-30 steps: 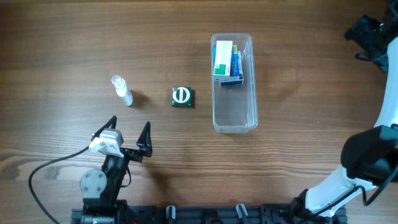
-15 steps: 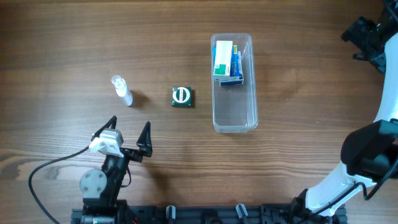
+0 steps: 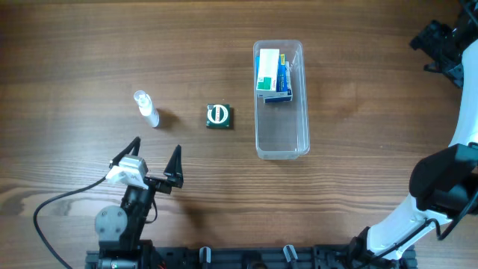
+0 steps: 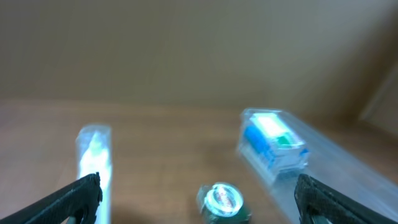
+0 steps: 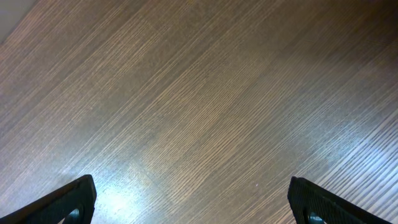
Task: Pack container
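The clear long plastic container (image 3: 282,142) lies upright on the table right of centre, with blue, green and white small boxes (image 3: 272,75) in its far end. It also shows blurred in the left wrist view (image 4: 323,155). A small dark green box with a round white top (image 3: 219,116) sits left of it, also in the left wrist view (image 4: 222,202). A small clear bottle (image 3: 146,109) stands further left. My left gripper (image 3: 155,158) is open and empty, near the front edge. My right gripper (image 3: 441,45) is open and empty at the far right.
The right wrist view shows only bare wooden table (image 5: 199,106) between the fingers. A black cable (image 3: 56,205) runs from the left arm at the front left. The right arm's white base (image 3: 403,224) stands at the front right.
The left gripper has shifted very slightly; the left wrist view is motion-blurred. Objects and the right arm have not visibly moved.
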Robot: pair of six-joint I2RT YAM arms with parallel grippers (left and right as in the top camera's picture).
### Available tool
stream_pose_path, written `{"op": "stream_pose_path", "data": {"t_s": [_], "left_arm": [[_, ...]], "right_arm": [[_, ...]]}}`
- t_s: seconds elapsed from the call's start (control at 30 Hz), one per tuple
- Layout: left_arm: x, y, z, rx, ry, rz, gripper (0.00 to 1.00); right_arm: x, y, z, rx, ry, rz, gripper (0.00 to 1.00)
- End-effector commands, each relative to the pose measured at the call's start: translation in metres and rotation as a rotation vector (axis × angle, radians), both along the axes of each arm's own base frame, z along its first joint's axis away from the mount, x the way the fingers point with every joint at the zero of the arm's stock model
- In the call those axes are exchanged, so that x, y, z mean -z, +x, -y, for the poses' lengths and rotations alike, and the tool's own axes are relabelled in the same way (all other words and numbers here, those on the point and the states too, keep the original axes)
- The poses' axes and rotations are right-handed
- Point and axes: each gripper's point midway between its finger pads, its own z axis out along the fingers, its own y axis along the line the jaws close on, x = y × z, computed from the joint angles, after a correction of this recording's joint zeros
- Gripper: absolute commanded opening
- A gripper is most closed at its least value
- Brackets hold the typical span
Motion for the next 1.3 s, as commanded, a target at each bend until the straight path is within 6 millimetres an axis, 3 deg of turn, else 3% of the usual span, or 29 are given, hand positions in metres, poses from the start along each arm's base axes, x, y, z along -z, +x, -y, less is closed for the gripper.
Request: {"op": "stream_pose_path", "data": {"t_s": [0.0,0.1,0.23,0.37,0.53,0.67,0.73,0.87,1.03,1.27], "left_arm": [[-0.04,-0.015,0.024,0.161,-0.017,0.158,1.0],[-0.067,-0.022,0.024,0.164,-0.037,0.2,1.0],[-0.076,-0.024,0.024,0.154,-0.01,0.078,1.0],[-0.075,-0.015,0.024,0.155,0.073,-0.126,1.0],[-0.08,0.011,0.005,0.07,0.141,-0.564,1.0],[-0.09,0.024,0.006,0.09,0.138,-0.811,1.0],[-0.095,0.028,0.013,0.131,0.126,-0.916,1.0],[-0.107,0.035,0.051,0.357,0.01,-0.951,1.0],[-0.069,0.045,0.058,0.237,0.05,-1.118,1.0],[0.012,0.06,0.075,-0.088,0.146,-1.386,1.0]], "right_arm": [[0.004,0.003,-0.003,0.006,0.021,0.001,1.0],[0.004,0.003,-0.003,0.005,0.021,0.001,1.0],[0.004,0.003,-0.003,0.005,0.021,0.0,1.0],[0.004,0.003,-0.003,0.005,0.021,0.001,1.0],[0.004,0.003,-0.003,0.005,0.021,0.001,1.0],[0.004,0.003,-0.003,0.005,0.021,0.001,1.0],[0.004,0.003,-0.003,0.005,0.021,0.001,1.0],[0.004,0.003,-0.003,0.005,0.021,0.001,1.0],[0.004,0.003,-0.003,0.005,0.021,0.001,1.0],[0.004,0.003,-0.003,0.005,0.021,0.001,1.0]]}}
